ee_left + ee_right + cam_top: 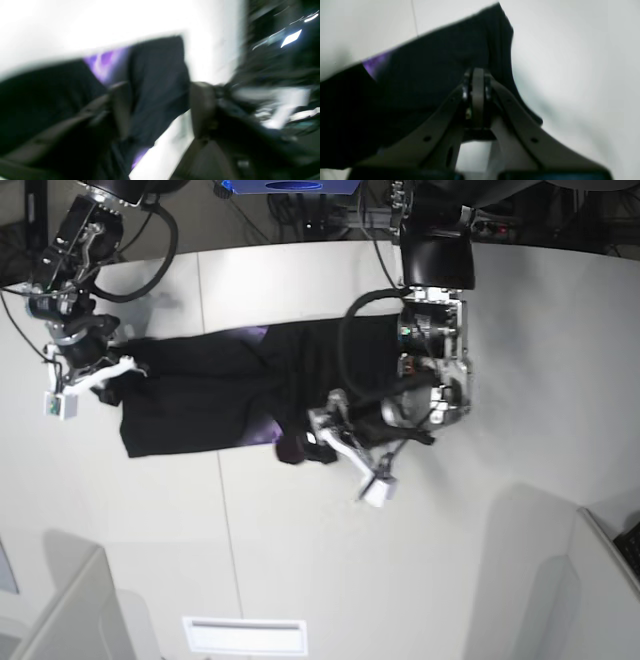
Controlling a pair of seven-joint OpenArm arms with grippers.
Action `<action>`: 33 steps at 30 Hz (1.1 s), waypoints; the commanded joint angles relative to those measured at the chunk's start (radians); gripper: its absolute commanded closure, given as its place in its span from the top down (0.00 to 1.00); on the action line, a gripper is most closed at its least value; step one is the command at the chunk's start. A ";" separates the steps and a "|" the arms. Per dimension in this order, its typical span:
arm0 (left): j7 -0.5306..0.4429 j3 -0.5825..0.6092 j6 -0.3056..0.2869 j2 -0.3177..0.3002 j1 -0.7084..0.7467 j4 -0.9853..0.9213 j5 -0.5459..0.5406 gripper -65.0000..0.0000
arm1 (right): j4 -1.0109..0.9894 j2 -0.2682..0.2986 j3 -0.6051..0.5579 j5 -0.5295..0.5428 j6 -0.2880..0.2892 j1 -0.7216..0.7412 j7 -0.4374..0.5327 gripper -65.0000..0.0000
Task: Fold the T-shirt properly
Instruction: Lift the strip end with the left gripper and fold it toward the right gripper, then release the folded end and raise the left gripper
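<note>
I see one T-shirt (215,395), long axis left-right across table (500,510). Right gripper (477,75) shut and empty above it; left gripper (160,110) apart, seemingly straddling cloth.

We see a white bench (300,560) with a seam line, grey panels (70,610) at its corners, and cables (300,210) behind it.

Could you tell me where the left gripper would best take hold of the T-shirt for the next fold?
Probably the T-shirt's near corner below the left gripper, approached from the bare table side; there the cloth lies flat with a free, straight edge.
</note>
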 commanded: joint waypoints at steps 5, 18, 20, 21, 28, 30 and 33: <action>-0.008 -0.203 -0.004 -0.209 0.113 0.153 -0.129 0.00 | 0.014 0.015 0.030 0.011 0.000 0.165 -0.231 0.19; -0.054 -0.452 -0.013 -0.415 0.457 0.366 0.299 0.00 | -0.362 0.093 0.082 0.011 0.002 0.441 -0.356 0.61; -0.151 -0.439 -0.065 -0.415 0.508 0.363 0.374 0.00 | -0.436 0.113 0.082 0.009 0.002 0.457 -0.353 0.61; -0.206 -0.439 -0.108 -0.415 0.546 0.362 0.400 0.00 | -0.466 0.128 0.082 0.011 0.002 0.460 -0.353 0.61; -0.312 -0.449 -0.233 -0.366 0.586 0.346 0.486 0.00 | -0.612 0.171 0.082 0.011 0.002 0.478 -0.353 0.61; -0.312 -0.439 -0.234 -0.355 0.583 0.340 0.520 0.00 | -0.647 0.171 0.082 0.011 0.003 0.478 -0.353 0.61; -0.312 -0.439 -0.237 -0.326 0.580 0.337 0.554 0.00 | -0.712 0.171 0.108 0.046 0.028 0.478 -0.353 0.61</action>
